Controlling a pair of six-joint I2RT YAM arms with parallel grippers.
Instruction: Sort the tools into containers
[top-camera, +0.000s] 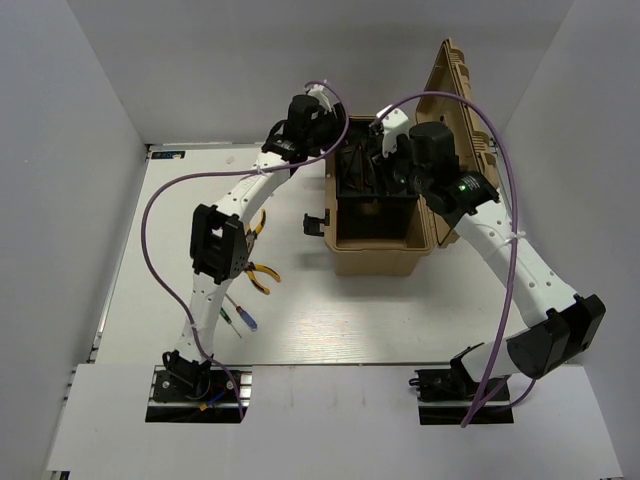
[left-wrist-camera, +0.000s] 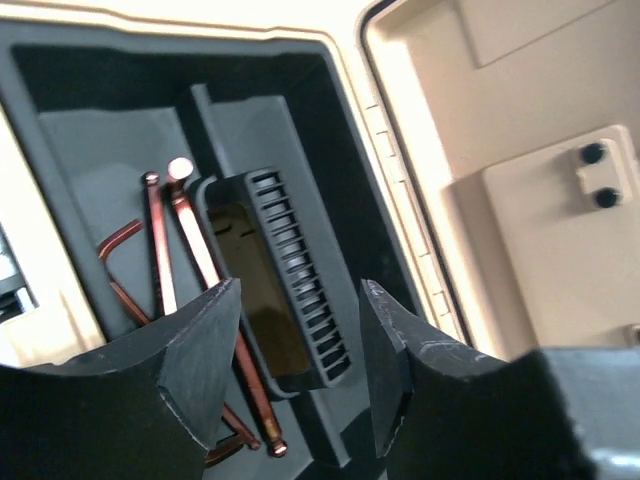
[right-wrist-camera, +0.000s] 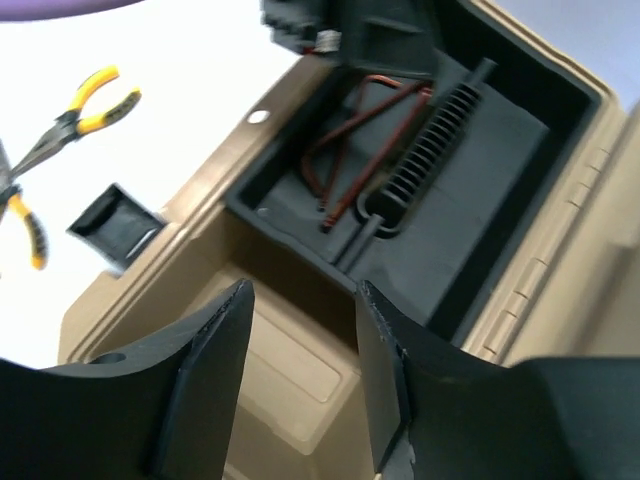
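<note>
Both claws open and empty over the toolbox (top-camera: 380, 265), with the other tools out on the table (top-camera: 350, 320).

The left claw (left-wrist-camera: 300, 300) stands wide with nothing between its fingers. Its own camera shows the reddish-brown hex keys (left-wrist-camera: 160, 250) in the black tray (left-wrist-camera: 110, 140), just beside a ribbed handle (left-wrist-camera: 300, 280). The right claw (right-wrist-camera: 303, 295) is likewise spread and bare, and its view catches the yellow-handled pliers (right-wrist-camera: 85, 105) at the upper left, cut off by the frame edge. Only the top view shows the screwdrivers (top-camera: 240, 318), lower left, partly behind the left arm. There the arms hide most of the tray, so the keys cannot be made out. The lid (top-camera: 462, 100) stands raised at the upper right.
</note>
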